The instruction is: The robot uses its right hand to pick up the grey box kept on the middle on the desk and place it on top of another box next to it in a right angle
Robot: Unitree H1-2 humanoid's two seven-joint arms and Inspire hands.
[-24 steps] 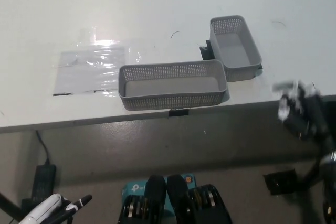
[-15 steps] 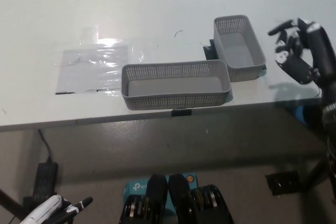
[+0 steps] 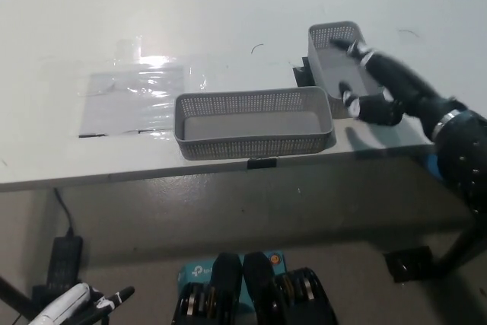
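Left hand: the white left hand [image 3: 72, 302] rests low at the lower left corner, below the tabletop edge; whether its fingers are spread or closed cannot be told.
Tabletop edge: the white tabletop [image 3: 228, 5] ends in a front edge running across the view, tilted slightly up toward the right.
Near box: a long grey mesh box [image 3: 254, 123] sits close to that front edge, near the middle. Its long axis runs left to right, roughly along the edge, open side up.
Plastic sheet: a clear shiny sheet [image 3: 133, 100] lies flat just left of the near box.
Far box: a second, shorter grey mesh box [image 3: 335, 55] stands beyond the near box's right end, its long axis running front to back, so the two form a right angle. Their corners nearly touch.
Right hand: the black right hand [image 3: 367, 81] is over the far box's front half, fingers apart and holding nothing; one fingertip lies at the box's interior.
Change: half a second ago this hand was raised right of the far box, clear of it; it has since swung left over it. Both boxes have stayed put.
Open room: wide bare tabletop behind and left of the boxes.
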